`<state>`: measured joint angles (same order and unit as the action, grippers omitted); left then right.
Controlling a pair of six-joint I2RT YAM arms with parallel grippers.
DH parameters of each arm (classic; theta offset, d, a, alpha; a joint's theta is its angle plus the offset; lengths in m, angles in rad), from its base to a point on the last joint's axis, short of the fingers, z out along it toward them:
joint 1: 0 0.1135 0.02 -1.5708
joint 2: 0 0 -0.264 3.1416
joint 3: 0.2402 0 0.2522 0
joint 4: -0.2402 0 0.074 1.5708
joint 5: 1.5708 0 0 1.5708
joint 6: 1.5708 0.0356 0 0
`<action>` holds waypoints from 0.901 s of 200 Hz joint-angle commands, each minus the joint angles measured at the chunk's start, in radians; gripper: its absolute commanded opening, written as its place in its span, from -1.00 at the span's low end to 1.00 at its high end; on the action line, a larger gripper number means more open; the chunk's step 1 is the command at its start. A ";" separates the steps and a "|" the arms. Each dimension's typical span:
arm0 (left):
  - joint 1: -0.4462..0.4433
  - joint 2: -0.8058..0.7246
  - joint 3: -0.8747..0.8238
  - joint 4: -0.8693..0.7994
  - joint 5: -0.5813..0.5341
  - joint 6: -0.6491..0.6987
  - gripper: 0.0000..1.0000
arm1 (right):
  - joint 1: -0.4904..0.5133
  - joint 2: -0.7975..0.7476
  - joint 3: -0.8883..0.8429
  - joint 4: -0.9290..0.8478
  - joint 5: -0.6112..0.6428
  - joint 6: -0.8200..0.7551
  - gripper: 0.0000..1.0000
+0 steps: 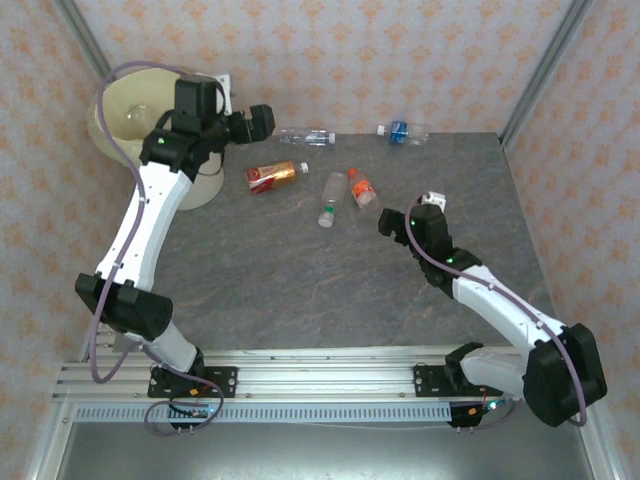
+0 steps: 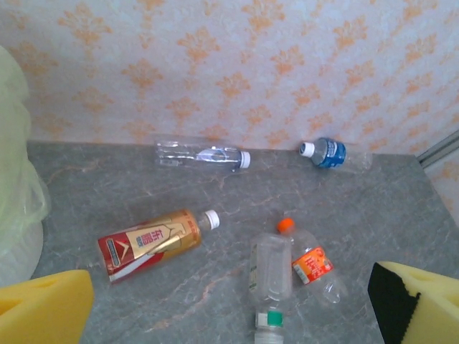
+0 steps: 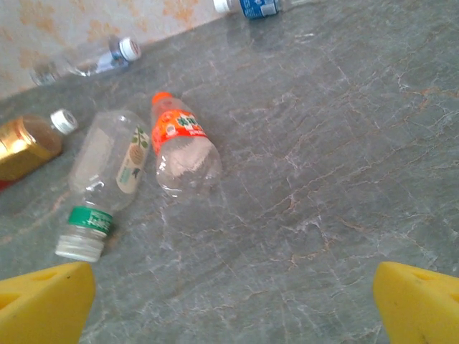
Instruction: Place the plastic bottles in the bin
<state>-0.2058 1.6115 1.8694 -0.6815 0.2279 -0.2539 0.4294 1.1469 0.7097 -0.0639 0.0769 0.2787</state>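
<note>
Already one pale bottle seems to be lodged in the bin point(image 1: 112, 140) at far left. Beside it the left gripper point(image 1: 258, 122) is spread wide, nothing grasped. Five plastic bottles point(image 1: 277, 176) are left lying mid-table. The right gripper point(image 1: 408, 212) is likewise held wide and empty beside the orange-labelled bottle point(image 1: 361, 187). Grey marbled table point(image 1: 300, 290) is backed by patterned wallpaper point(image 1: 350, 50)

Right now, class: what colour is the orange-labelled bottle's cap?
Orange cap, best in the right wrist view.
</note>
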 commanded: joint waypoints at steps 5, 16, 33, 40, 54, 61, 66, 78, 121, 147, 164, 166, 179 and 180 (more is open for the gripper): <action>-0.042 -0.109 -0.132 0.115 -0.088 -0.012 1.00 | -0.032 0.067 0.094 -0.109 -0.096 -0.208 0.99; -0.045 -0.145 -0.185 0.130 -0.076 -0.035 1.00 | -0.045 0.103 0.129 -0.148 -0.139 -0.265 0.99; -0.045 -0.202 -0.278 0.157 -0.080 -0.076 1.00 | -0.060 0.168 0.184 -0.191 -0.208 -0.352 0.99; -0.045 -0.223 -0.317 0.168 -0.083 -0.087 1.00 | -0.063 0.198 0.207 -0.205 -0.234 -0.387 1.00; -0.046 -0.264 -0.387 0.182 -0.102 -0.111 1.00 | -0.073 0.269 0.264 -0.236 -0.267 -0.450 0.98; -0.045 -0.282 -0.416 0.186 -0.116 -0.119 1.00 | -0.078 0.305 0.302 -0.255 -0.275 -0.475 0.96; -0.045 -0.296 -0.436 0.188 -0.123 -0.123 1.00 | -0.081 0.338 0.330 -0.270 -0.278 -0.491 0.95; -0.044 -0.322 -0.473 0.196 -0.143 -0.128 1.00 | -0.084 0.406 0.400 -0.303 -0.263 -0.508 0.96; -0.044 -0.353 -0.504 0.167 -0.168 -0.118 1.00 | -0.085 0.675 0.648 -0.417 -0.285 -0.574 0.89; -0.045 -0.370 -0.523 0.167 -0.186 -0.124 1.00 | -0.085 0.802 0.768 -0.469 -0.257 -0.624 0.79; -0.044 -0.378 -0.533 0.167 -0.192 -0.118 1.00 | -0.086 0.866 0.829 -0.482 -0.260 -0.650 0.78; -0.044 -0.378 -0.532 0.166 -0.194 -0.118 1.00 | -0.086 0.871 0.836 -0.483 -0.259 -0.652 0.78; -0.045 -0.379 -0.530 0.156 -0.200 -0.113 1.00 | -0.085 0.920 0.888 -0.511 -0.261 -0.667 0.72; -0.044 -0.379 -0.529 0.155 -0.201 -0.113 1.00 | -0.085 0.923 0.892 -0.513 -0.260 -0.667 0.72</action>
<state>-0.2546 1.2568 1.3487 -0.5331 0.0685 -0.3691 0.3477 2.0102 1.5082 -0.4854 -0.1886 -0.3264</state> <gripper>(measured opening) 0.998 0.886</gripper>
